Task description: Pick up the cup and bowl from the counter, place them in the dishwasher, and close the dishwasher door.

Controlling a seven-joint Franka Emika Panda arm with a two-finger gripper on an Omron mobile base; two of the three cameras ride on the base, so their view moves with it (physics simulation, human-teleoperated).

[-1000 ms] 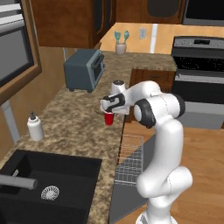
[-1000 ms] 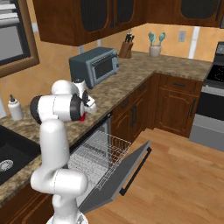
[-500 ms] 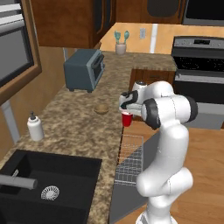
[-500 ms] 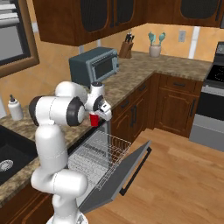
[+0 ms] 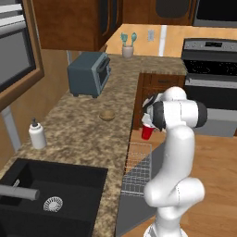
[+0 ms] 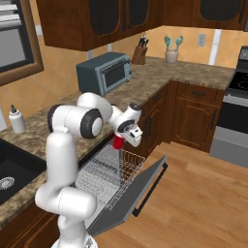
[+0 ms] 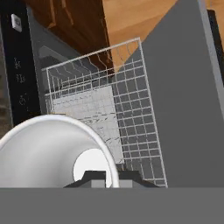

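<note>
Scanning from the left, we see the bowl (image 5: 107, 115) waiting on the counter (image 5: 69, 134), while our gripper (image 5: 147, 124), clamped on the cup (image 5: 146, 132), hangs over the rack (image 6: 109, 172). Releasing from this height could tip the cup onto the door (image 6: 133, 191).

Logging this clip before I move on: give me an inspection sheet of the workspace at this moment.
Surface: speckled granite counter, black sink at its near end.
Job's things: red cup held above the wire rack; bowl on the counter; dishwasher door down.
Clutter: toaster oven, soap bottle, knife block, utensil holder.
Gripper: gripper shut on the cup.
Cables: nothing seen.
Surroundings: wooden cabinets, steel range, wood floor.
</note>
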